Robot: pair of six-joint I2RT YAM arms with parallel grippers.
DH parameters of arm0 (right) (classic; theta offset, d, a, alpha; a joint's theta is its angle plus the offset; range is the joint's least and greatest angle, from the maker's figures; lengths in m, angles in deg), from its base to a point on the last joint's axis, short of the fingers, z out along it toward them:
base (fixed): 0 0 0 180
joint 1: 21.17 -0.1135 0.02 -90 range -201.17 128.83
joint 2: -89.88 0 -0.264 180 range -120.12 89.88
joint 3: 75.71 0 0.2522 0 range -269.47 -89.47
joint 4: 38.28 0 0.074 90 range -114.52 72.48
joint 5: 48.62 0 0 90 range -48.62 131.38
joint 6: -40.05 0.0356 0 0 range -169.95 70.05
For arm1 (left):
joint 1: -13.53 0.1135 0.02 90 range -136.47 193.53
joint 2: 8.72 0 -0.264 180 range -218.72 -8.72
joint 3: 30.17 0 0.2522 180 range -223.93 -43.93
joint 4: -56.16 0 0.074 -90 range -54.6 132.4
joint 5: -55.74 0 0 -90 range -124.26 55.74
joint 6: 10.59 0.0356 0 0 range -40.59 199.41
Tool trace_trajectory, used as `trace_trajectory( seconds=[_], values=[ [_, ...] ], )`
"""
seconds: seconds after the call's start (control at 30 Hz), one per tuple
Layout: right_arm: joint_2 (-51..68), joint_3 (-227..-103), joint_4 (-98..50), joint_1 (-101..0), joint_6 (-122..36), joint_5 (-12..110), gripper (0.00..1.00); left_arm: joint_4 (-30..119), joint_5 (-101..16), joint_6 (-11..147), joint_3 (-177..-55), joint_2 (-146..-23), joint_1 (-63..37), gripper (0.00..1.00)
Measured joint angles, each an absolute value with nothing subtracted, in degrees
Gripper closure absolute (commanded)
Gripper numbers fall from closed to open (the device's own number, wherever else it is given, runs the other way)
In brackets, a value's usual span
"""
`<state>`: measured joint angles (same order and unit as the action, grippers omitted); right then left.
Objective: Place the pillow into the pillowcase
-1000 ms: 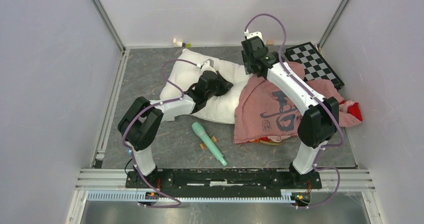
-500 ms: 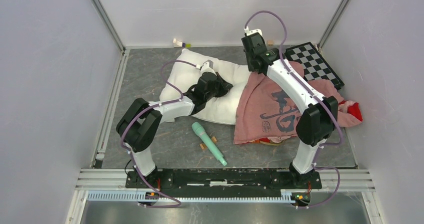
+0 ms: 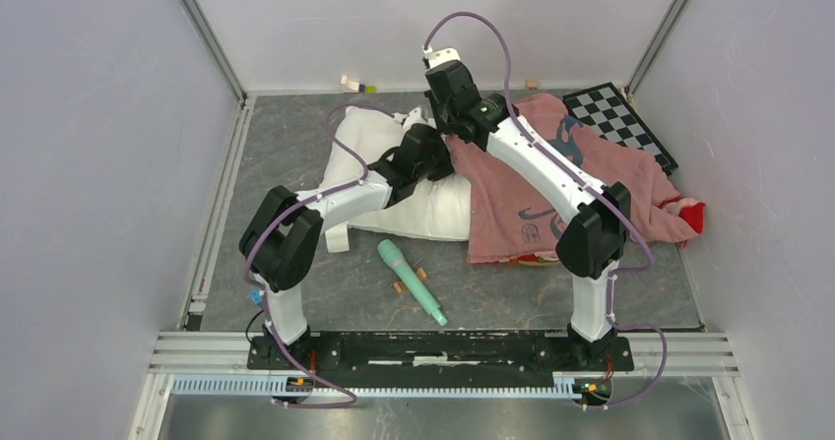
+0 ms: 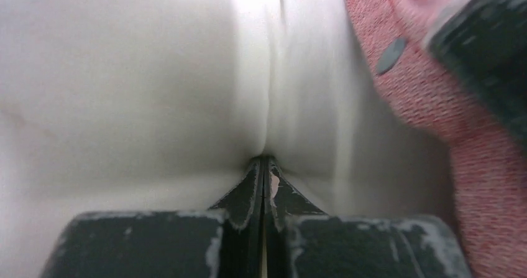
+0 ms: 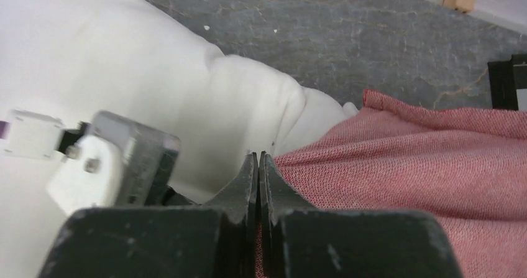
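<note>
My left gripper (image 4: 265, 166) is closed tight, its tips pinching a fold of the pillow (image 4: 124, 73), which bulges straight ahead of them. My right gripper (image 5: 258, 161) is closed too, apparently nipping the hem of the pillowcase (image 5: 435, 172), which lies draped over the pillow's right end.

A robotics lab cell: plain pale walls (image 3: 98, 164) box in a grey counter (image 3: 286, 145), aluminium rails (image 3: 197, 346) carry two bolted arms (image 3: 335, 204), and a checkerboard (image 3: 622, 125) lies in the far corner.
</note>
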<state>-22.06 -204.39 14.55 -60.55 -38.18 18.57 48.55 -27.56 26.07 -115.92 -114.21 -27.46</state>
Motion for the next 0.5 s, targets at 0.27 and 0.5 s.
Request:
trace_trajectory(
  seconds=[0.27,0.5],
  values=[
    [-20.51,-203.12,12.5,-59.48,-38.88,19.86,0.29,43.17,-30.49,26.05,-122.47,-116.68,-25.3,0.66],
    [-3.53,-188.78,9.85,-60.81,-38.48,18.22,0.22,37.36,-31.8,29.92,-123.08,-111.22,-26.0,0.23]
  ],
)
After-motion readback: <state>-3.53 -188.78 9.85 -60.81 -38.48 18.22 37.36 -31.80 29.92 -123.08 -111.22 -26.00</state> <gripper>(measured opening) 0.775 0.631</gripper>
